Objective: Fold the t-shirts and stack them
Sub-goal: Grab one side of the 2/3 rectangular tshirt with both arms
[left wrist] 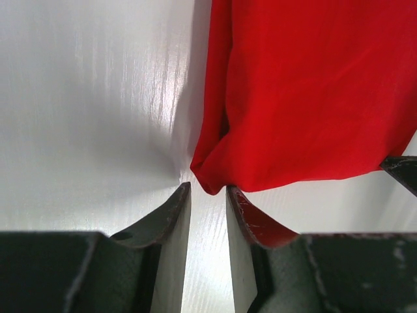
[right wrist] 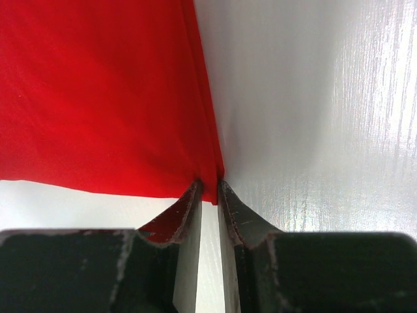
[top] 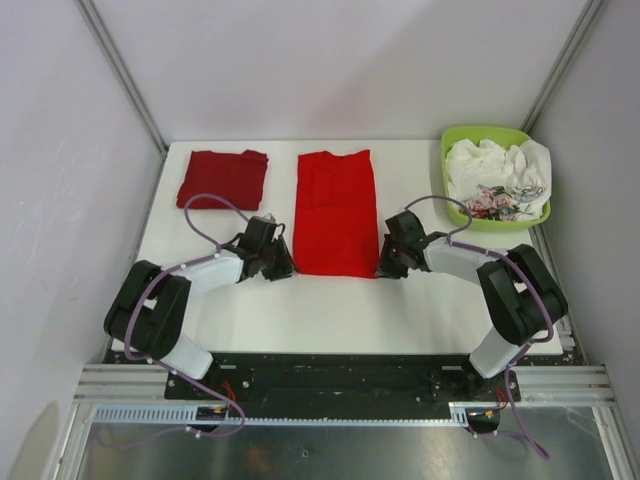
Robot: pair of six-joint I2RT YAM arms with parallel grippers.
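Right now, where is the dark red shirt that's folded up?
In the top view, the dark red shirt lies at the far left of the table, just left of the bright red shirt in the middle.

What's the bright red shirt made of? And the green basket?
The bright red shirt looks like soft matte cloth, probably cotton knit: it lies limp with folded, creased edges. The green basket seems smooth plastic: stiff rim, even bright colour.

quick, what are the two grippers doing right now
left gripper: open, empty, tips just short of the bright red shirt corner
right gripper: closed on that shirt's other near corner
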